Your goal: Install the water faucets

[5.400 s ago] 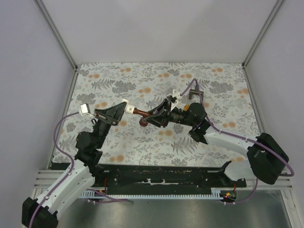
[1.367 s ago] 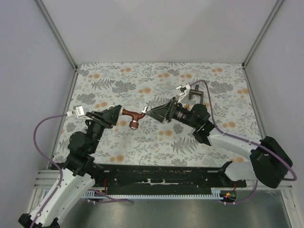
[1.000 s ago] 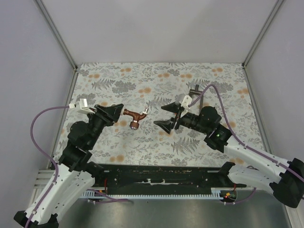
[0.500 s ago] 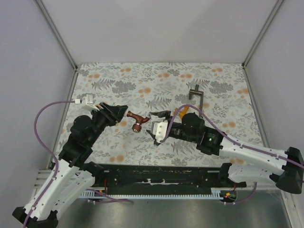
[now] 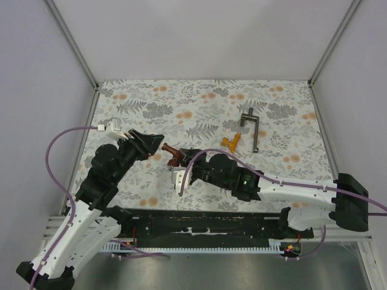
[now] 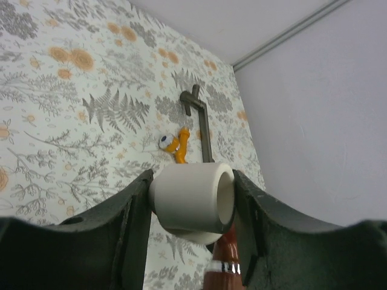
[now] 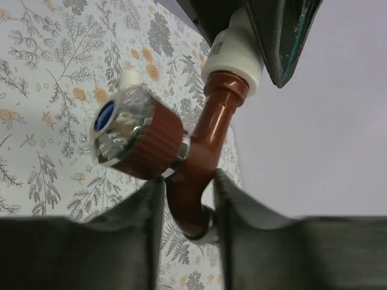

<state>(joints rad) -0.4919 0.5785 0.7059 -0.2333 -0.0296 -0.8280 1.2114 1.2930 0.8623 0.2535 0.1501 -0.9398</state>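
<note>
A reddish-brown water faucet (image 5: 171, 153) hangs above the table, screwed into a white elbow fitting (image 6: 190, 202). My left gripper (image 5: 156, 142) is shut on that fitting, and the faucet's neck (image 6: 221, 275) shows just below it. In the right wrist view the faucet's curved body (image 7: 202, 142) sits between my right gripper's (image 7: 188, 184) fingers, which are closing on both its sides. Its ribbed knob (image 7: 136, 139) points left, and the fitting (image 7: 234, 51) is above. An orange faucet (image 5: 231, 142) lies on the table, free of both grippers.
A dark grey T-shaped tool (image 5: 251, 125) lies on the floral mat (image 5: 181, 103) at the back right, just beyond the orange faucet. Both also show in the left wrist view: the tool (image 6: 199, 118) and the orange faucet (image 6: 176, 145). Grey walls enclose the table.
My right arm has turned its gripper at the reddish-brown faucet, and its jaws are closing in on the faucet's body. The left gripper still holds the fitting.
</note>
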